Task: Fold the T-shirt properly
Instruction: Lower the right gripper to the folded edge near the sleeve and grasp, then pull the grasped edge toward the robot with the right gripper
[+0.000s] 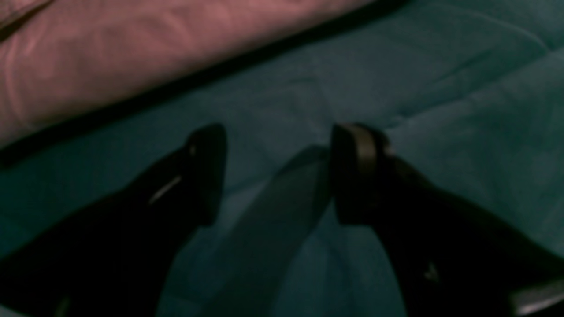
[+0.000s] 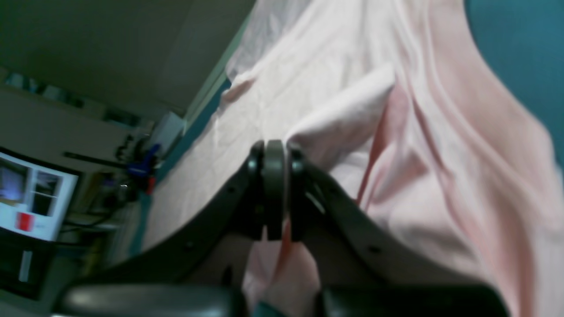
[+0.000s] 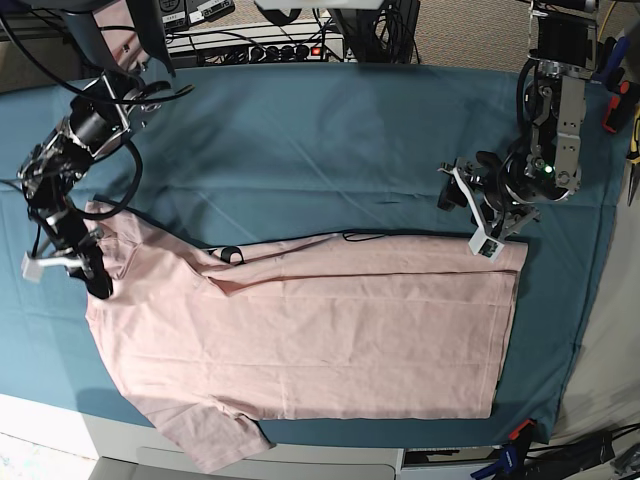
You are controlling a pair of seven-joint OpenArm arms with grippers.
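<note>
Pink T-shirt (image 2: 335, 119) pinched in right pincer (image 2: 275, 193); left pincer (image 1: 277, 176) spread.

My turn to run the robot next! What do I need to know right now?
Right gripper: shut, pinching a bit of the pink T-shirt at the sleeve end.
Left gripper: open and holding nothing, over the teal table cloth just beside the shirt's hem corner.
The T-shirt lies spread across the cloth, plain side up; its far long edge looks turned over already.
Still to do: the left gripper has no grip yet, and the main folds are not made.
</note>
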